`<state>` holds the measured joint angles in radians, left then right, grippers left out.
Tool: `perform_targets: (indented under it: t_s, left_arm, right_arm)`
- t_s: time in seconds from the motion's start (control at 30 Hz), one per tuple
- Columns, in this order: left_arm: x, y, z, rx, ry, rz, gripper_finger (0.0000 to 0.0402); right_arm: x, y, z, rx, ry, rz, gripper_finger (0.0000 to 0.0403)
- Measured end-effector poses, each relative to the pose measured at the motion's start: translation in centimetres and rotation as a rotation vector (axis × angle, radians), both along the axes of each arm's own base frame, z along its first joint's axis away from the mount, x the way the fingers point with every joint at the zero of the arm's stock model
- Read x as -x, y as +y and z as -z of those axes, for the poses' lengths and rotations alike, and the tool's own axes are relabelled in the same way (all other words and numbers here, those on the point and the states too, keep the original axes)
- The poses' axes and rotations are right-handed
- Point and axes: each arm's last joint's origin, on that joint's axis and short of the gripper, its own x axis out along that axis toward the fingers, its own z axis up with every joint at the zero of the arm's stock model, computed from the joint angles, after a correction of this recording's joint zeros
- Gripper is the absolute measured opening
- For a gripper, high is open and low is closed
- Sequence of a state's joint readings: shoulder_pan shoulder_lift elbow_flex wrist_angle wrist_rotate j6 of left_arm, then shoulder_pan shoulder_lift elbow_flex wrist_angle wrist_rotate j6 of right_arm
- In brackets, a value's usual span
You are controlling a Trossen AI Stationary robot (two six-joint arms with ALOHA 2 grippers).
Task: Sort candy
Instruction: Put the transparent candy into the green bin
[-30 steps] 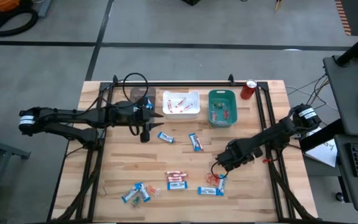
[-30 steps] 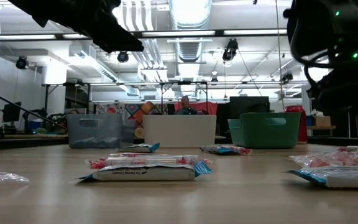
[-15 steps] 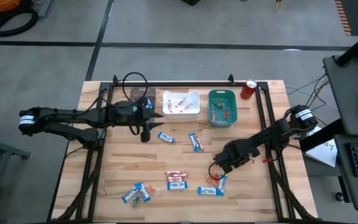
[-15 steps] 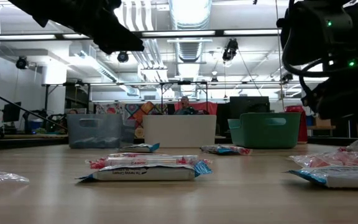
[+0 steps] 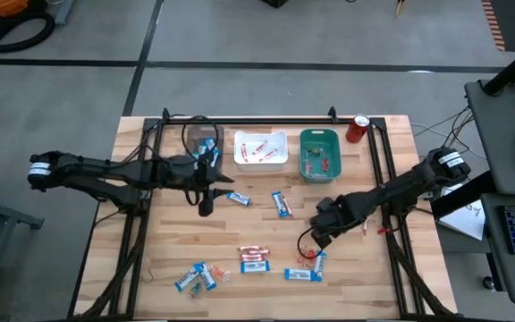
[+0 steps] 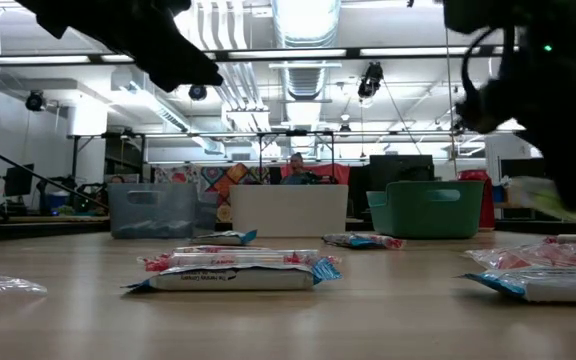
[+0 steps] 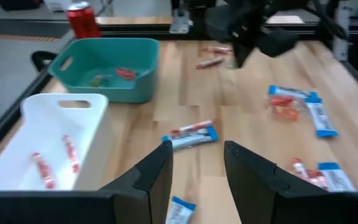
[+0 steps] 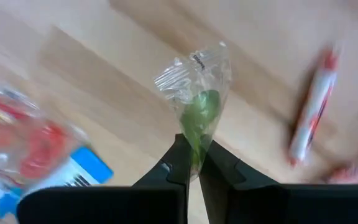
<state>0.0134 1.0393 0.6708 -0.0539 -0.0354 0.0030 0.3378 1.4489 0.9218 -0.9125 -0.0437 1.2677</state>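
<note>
Candy lies scattered on the wooden table: blue-and-white bars (image 5: 281, 204) (image 5: 238, 198) (image 5: 302, 275), red-and-white bars (image 5: 255, 259), and more bars at the near left (image 5: 195, 277). My right gripper (image 8: 194, 163) (image 5: 322, 225) hangs over the table's right half, pointing down, shut on a green candy in a clear wrapper (image 8: 202, 115). The low view shows that candy (image 6: 536, 195) clear of the table. My left gripper (image 7: 194, 169) (image 5: 206, 207) hovers open left of centre, above a blue-and-white bar (image 7: 191, 137), touching nothing. My right gripper pinches the clear wrapper's gathered end (image 8: 196, 148), just beside the green candy, between its two fingertips (image 8: 178, 163). The fingers come from above, pointing down. The candy hangs below them, lifted clear of the table, its other wrapper end flaring loose.
Three bins stand along the far edge: a grey one (image 5: 202, 139) under my left arm, a white one (image 5: 260, 149) holding red-and-white bars, a teal one (image 5: 320, 154) holding small pieces. A red can (image 5: 358, 128) stands at the far right. Black frame rails (image 5: 378, 170) cross the table.
My right gripper has risen from the candy pile near the right, rolling its wrist, and the green wrapped candy has come up clear of the table with it. My left gripper has drifted a little toward the table's near edge, still open.
</note>
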Motion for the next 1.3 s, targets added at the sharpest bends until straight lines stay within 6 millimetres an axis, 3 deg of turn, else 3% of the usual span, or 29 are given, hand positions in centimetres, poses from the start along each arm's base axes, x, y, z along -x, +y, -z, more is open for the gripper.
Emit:
perform_targets:
  t_s: [0.2, 0.4, 0.6, 0.9, 1.03, 1.3]
  left_arm:
    - [0.0, -1.7, 0.1, 0.011, 0.006, 0.069, 0.0128]
    - [0.1, -2.3, 0.5, 0.011, 0.037, 0.1, 0.0128]
    - [0.2, -2.3, 0.9, 0.018, 0.049, 0.094, 0.0128]
    - [0.3, -2.3, 1.5, 0.022, 0.064, 0.085, 0.0128]
    - [0.5, -2.3, 1.9, 0.03, 0.079, 0.081, 0.0128]
    - [0.6, -2.2, 2.4, 0.028, 0.096, 0.081, 0.0145]
  right_arm:
    - [-1.1, -2.0, -1.8, 0.113, -0.205, -0.07, 0.0017]
    - [-1.5, -5.8, -3.7, 0.249, -0.321, -0.131, 0.0017]
    - [-1.0, -10.9, -4.8, 0.402, -0.308, -0.072, 0.0017]
    - [0.1, -17.6, -4.0, 0.514, -0.192, 0.108, 0.0018]
    - [0.1, -18.5, -3.3, 0.511, -0.151, 0.105, 0.0039]
    - [-0.2, -18.6, -2.9, 0.502, -0.14, 0.093, 0.0126]
